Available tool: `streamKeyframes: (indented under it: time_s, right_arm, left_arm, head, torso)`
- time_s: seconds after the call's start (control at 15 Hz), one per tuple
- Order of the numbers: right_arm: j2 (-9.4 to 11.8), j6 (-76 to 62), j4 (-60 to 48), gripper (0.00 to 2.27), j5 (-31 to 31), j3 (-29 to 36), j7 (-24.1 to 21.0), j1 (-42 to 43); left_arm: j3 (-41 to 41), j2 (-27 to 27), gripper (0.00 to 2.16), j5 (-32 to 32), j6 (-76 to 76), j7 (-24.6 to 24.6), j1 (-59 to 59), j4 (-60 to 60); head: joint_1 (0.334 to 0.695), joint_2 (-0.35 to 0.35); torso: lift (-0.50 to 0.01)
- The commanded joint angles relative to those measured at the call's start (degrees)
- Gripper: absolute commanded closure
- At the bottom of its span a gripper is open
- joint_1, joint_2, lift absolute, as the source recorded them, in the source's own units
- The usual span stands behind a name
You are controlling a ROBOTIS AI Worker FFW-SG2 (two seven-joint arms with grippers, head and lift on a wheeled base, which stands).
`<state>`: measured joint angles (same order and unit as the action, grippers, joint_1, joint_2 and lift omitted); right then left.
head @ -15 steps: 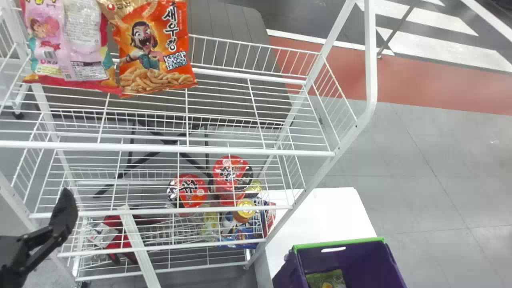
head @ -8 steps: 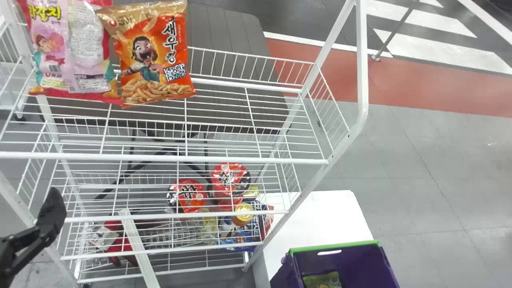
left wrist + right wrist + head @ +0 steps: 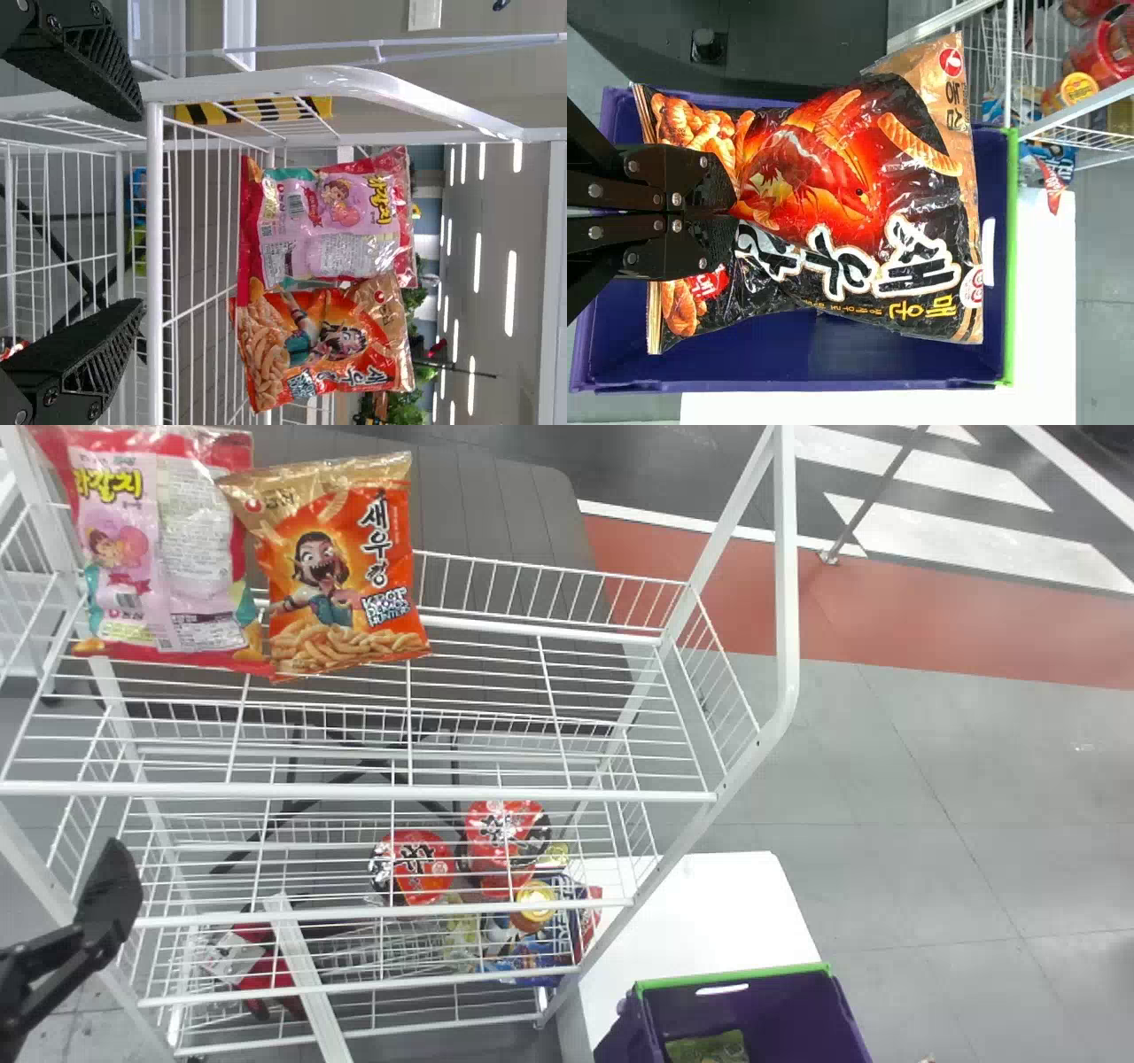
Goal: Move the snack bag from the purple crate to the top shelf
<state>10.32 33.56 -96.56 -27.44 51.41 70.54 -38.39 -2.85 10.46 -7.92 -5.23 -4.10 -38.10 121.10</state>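
The right gripper pinches the black-and-red snack bag between its fingers, the purple crate behind it; I cannot tell whether the bag is clear of the crate. The left gripper, fingers spread, is near the rack's left side. A pink bag and an orange bag stand on the top shelf.

We're in a shop-like place: snack bags toward the back left corner of a wire rack, red tubs lower down.
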Motion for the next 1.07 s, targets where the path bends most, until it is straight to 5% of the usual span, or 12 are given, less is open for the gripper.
streamKeyframes:
  time_s: [0.0,0.67,1.0]
  right_arm:
    - [-0.47,2.61,-2.23,1.48,-0.07,-0.17,1.18,0.86]
    - [-4.51,9.29,-13.48,1.48,-1.12,-0.53,5.75,5.26]
    - [-8.82,11.23,-23.15,1.48,0.11,-0.44,7.51,7.19]
  left_arm:
    - [0.83,0.00,0.07,-1.13,0.00,0.23,-0.05,0.37]
    - [2.50,0.00,0.07,-2.27,0.00,1.11,-1.28,2.92]
    - [3.20,0.00,0.07,-2.80,0.00,1.46,-1.98,4.32]
  head:
    - [0.695,-0.350]
    - [0.695,-0.350]
    - [0.695,-0.350]
  torso:
    - [-0.021]
    - [0.009]
    - [0.009]
